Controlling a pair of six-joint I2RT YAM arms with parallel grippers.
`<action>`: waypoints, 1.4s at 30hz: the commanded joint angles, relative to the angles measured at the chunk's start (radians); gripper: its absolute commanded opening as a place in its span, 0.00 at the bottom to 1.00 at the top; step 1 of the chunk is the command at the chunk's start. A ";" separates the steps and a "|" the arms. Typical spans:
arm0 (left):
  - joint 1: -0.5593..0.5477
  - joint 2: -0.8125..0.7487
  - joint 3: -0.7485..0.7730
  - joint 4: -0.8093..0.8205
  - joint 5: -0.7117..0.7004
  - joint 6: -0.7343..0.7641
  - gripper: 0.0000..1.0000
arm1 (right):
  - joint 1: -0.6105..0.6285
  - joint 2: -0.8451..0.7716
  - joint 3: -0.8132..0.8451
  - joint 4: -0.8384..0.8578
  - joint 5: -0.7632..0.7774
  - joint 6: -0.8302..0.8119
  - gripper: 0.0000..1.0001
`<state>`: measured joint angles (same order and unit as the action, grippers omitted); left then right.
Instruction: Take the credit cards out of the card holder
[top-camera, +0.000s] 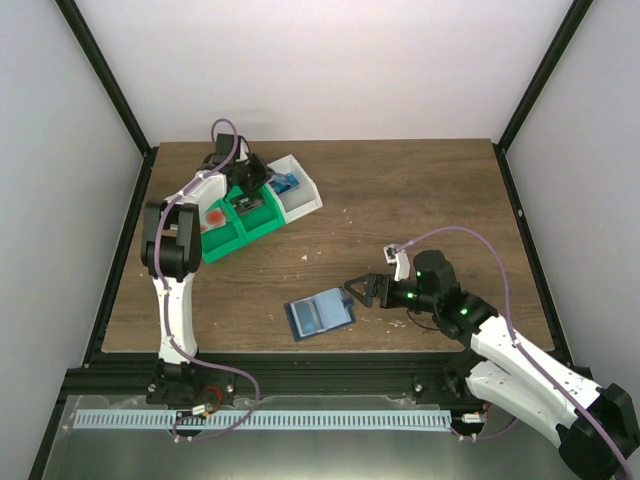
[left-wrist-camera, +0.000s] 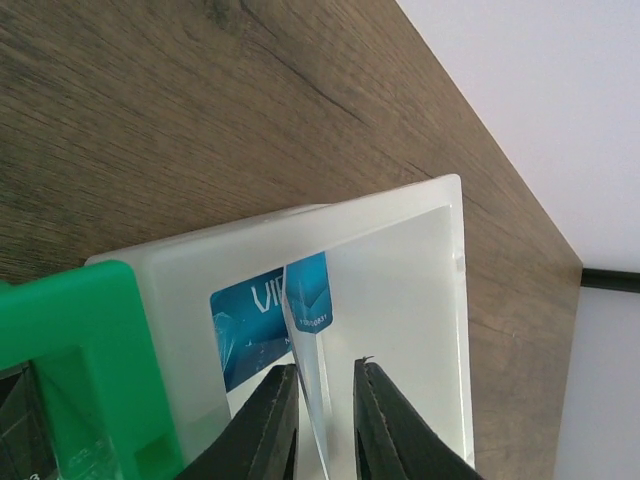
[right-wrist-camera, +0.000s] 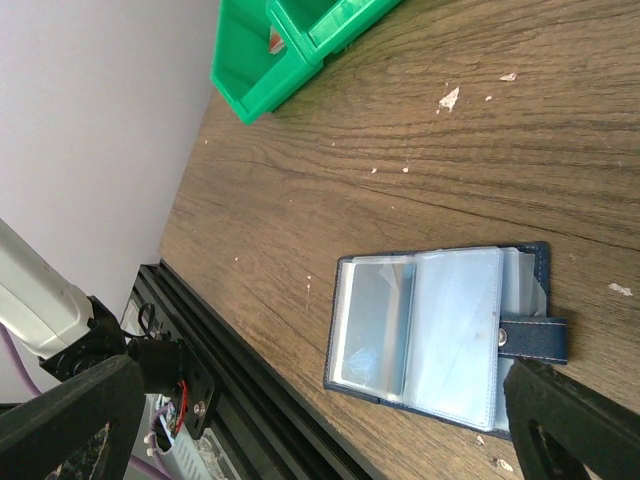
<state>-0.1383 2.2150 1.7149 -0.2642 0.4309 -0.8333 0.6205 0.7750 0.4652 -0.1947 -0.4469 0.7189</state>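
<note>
A: Start at your left gripper (left-wrist-camera: 326, 372). The jaws are a little apart, with a blue card (left-wrist-camera: 308, 295) standing on edge between them. It leans on one finger with daylight on the other side, so I'd call that not clamped.

B: Agreed. That card is thin, stiff, light and slick, I'd say. Pinch it across the flat faces near an edge. It won't crush, but it will slide.

A: Directly below those fingertips is the white tray (left-wrist-camera: 410, 250). A second card (left-wrist-camera: 245, 335) lies flat in it, partly behind the upright one.

B: Beside the gripper, touching the white one, sits the green tray (left-wrist-camera: 70, 340). One compartment holds a red item (top-camera: 215, 216), and you can't tell from here what it is.

A: Now over to the holder (right-wrist-camera: 430, 335). It lies open on the table (right-wrist-camera: 300, 150), just ahead of your right gripper (top-camera: 358, 291) and in line with the gap between its fingers.

B: Those jaws are spread wide, gripping nothing.

A: The holder looks soft and floppy, and light enough to skid. The clear sleeves (right-wrist-camera: 455, 320) are glossy. I can't tell whether any cards remain in them.

B: The tab (right-wrist-camera: 535, 335), close to one fingertip, looks like your best pinning spot while you draw a card out of a sleeve mouth.
</note>
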 joint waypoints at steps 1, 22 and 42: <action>0.000 -0.006 0.026 -0.011 -0.024 0.020 0.21 | 0.001 -0.007 0.046 0.003 0.013 -0.008 1.00; -0.001 -0.101 0.077 -0.045 -0.032 0.032 0.42 | 0.001 0.013 0.073 -0.022 -0.010 -0.024 1.00; -0.165 -0.779 -0.746 0.101 0.026 0.165 0.99 | 0.003 0.127 0.067 -0.009 -0.067 -0.074 0.91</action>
<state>-0.2596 1.5543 1.1328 -0.2352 0.4305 -0.6678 0.6205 0.8848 0.5232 -0.2481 -0.4656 0.6441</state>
